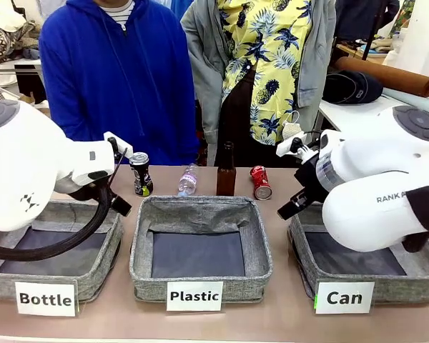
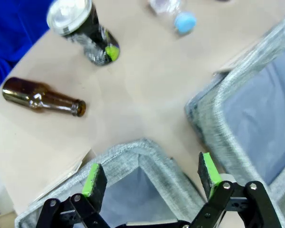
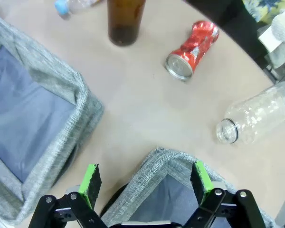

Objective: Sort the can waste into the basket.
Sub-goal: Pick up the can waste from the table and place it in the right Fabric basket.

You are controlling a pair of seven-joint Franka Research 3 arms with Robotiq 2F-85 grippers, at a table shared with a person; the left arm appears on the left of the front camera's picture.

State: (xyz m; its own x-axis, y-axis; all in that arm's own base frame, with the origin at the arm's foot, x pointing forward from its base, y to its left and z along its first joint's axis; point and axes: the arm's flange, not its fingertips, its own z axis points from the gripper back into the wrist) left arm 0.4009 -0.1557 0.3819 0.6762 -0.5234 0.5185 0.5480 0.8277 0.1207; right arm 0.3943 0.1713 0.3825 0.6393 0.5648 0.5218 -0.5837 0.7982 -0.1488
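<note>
Two cans are still out on the tabletop [image 3: 147, 104], and the red can [image 3: 190, 50] is the one I would go for first. It lies crushed on its side just beyond the far right corner of the Plastic basket. From the right fingers [image 3: 90, 183] it sits ahead and a little to the right, well apart. Its long axis runs diagonally away from them, with the silver end turned back toward the wrist, so I judge the wrist must roll before the fingers can span the can's body. Those fingers are spread wide and hold nothing, hovering over the Can basket's corner. An upright brown bottle [image 3: 126, 21] stands just beside the can, toward the Plastic basket [image 3: 33, 114]. The black can [image 2: 83, 31] stands upright and dented across the table, ahead of the left fingers [image 2: 94, 180], which are also spread wide and empty above the Bottle basket [image 2: 147, 152]. The left arm is nearer that one, though farther from the Can basket.
</note>
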